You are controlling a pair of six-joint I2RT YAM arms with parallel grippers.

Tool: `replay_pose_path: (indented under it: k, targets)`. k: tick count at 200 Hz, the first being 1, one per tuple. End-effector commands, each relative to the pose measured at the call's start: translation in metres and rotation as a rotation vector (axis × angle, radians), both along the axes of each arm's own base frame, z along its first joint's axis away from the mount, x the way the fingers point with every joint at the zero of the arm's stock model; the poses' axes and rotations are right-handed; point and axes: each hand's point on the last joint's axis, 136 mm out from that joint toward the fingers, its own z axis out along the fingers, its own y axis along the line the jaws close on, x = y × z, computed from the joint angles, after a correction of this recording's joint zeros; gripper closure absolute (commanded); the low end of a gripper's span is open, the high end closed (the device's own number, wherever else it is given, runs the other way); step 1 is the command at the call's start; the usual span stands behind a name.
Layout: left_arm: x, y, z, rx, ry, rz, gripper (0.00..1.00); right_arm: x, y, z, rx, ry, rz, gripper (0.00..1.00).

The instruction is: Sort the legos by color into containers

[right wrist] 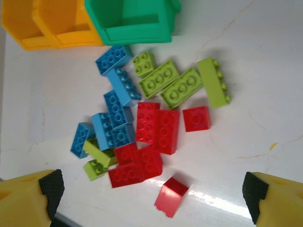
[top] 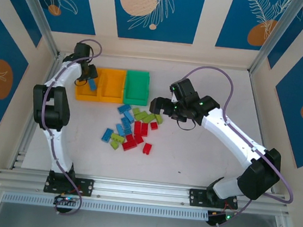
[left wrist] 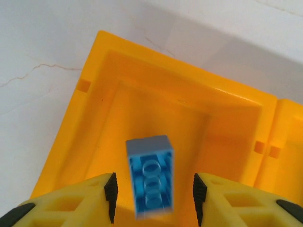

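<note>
- Down in the centre of the top view, the loose legos (top: pixel 130 128) lie clustered on the white table (top: pixel 201 157). Blue ones are toward the left, red ones low in the middle, and lime green ones along the upper right.
- One red brick (top: pixel 147 148) lies just apart from the cluster at its lower right. The right wrist view has this red brick (right wrist: pixel 170 196) low in the centre.
- The right gripper (top: pixel 158 108) hovers just right of the cluster's upper edge. In its wrist view the fingers (right wrist: pixel 47 189) stand in the bottom corners, jaws wide apart with nothing held.
- Farther up, the containers stand joined in a row: the left orange-yellow bin (top: pixel 86 98), the middle orange-yellow bin (top: pixel 111 100) and the green bin (top: pixel 135 102).
- The left gripper (top: pixel 88 75) hangs over the left orange-yellow bin (left wrist: pixel 142 71) at the upper left.
- Its jaws are apart. A blue brick (left wrist: pixel 150 182), slightly blurred, shows between the pads (left wrist: pixel 110 194) touching neither, against the bin's floor. From above, the blue brick (top: pixel 92 85) lies within that bin's outline.
</note>
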Motion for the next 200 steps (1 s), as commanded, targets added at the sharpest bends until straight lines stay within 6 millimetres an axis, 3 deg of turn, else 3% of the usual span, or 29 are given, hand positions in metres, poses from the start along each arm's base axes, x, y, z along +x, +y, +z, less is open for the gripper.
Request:
replay_pose_path:
  k: [1,18,35,72,100,127,175,200]
  targets:
    - [-0.012,-0.006,0.056,-0.033,-0.096,-0.029,0.53,0.012,-0.014,-0.021,-0.100,-0.026,-0.008,0.01]
    - [-0.030,-0.016,0.075,-0.059,-0.137,-0.048,0.53,0.022,-0.016,-0.034,-0.132,-0.013,0.003,0.01]
    - [-0.055,-0.032,0.097,-0.101,-0.182,-0.091,0.55,0.029,-0.005,-0.049,-0.126,0.010,0.056,0.04]
    - [-0.126,-0.101,0.134,-0.118,-0.264,-0.350,0.57,0.046,0.009,-0.091,-0.169,0.057,0.107,0.22]
    - [-0.183,-0.154,0.126,-0.127,-0.242,-0.581,0.56,0.060,0.019,-0.121,-0.191,0.076,0.134,0.29]
    - [-0.219,-0.170,0.104,-0.110,-0.182,-0.661,0.56,0.070,0.023,-0.146,-0.228,0.097,0.143,0.38]
    - [-0.249,-0.198,0.097,-0.215,-0.200,-0.806,0.47,0.084,0.015,-0.168,-0.307,0.054,0.149,0.63]
    - [-0.255,-0.208,0.103,-0.263,-0.211,-0.860,0.39,0.084,0.012,-0.154,-0.304,0.033,0.149,0.76]
